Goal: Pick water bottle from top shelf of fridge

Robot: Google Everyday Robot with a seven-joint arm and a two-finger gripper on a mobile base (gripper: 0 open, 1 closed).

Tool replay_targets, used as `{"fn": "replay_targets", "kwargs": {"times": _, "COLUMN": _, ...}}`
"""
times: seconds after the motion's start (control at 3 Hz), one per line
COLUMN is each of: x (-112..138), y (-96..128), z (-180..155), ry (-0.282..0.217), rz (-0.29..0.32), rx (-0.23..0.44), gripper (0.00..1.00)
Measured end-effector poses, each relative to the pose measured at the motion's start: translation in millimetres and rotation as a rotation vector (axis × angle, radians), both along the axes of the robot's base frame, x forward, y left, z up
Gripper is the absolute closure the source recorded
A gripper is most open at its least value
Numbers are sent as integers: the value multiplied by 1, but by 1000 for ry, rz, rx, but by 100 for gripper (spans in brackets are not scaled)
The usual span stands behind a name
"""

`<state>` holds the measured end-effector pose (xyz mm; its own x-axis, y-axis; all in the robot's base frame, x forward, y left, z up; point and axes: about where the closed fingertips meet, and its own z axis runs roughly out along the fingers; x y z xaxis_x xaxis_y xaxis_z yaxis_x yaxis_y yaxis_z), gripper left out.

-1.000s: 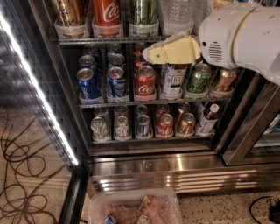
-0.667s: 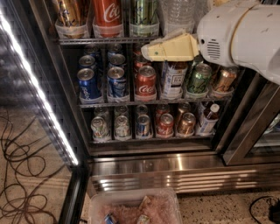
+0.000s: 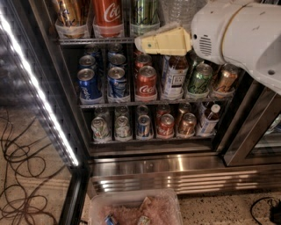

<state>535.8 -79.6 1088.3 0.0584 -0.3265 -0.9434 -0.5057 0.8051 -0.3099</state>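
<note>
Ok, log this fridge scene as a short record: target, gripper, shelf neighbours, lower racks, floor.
target: water bottle, clear, at the right of the top shelf, its top cut off by the frame
gripper: gripper at the shelf rail, in front of the bottle's lower left, pointing left
contact with bottle: cannot tell
shelf neighbours: gold can, Coca-Cola can, green can, left of the bottle
lower racks: cans, plus a brown-drink bottle
floor: clear bin before the fridge

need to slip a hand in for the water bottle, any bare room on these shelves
Crowded throughout: the top shelf holds cans side by side with the water bottle, the lower shelves are full, and the gripper hangs before the top rail. Only the steel base is bare.
</note>
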Motion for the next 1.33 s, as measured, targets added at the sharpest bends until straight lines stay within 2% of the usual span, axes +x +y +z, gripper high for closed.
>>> {"fn": "replay_targets", "kwargs": {"times": 0.33, "x": 4, "y": 9, "z": 30, "ry": -85, "rz": -79, "rx": 80, "gripper": 0}}
{"fn": "replay_targets", "kwargs": {"times": 0.67, "x": 2, "y": 12, "z": 33, "ry": -91, "rz": -83, "rx": 84, "gripper": 0}}
{"fn": "replay_targets", "kwargs": {"times": 1.0, "x": 5, "y": 10, "z": 39, "ry": -110, "rz": -111, "rx": 111, "gripper": 5}}
{"fn": "replay_targets", "kwargs": {"times": 1.33, "x": 7, "y": 6, "z": 41, "ry": -120, "rz": -140, "rx": 126, "gripper": 5}}
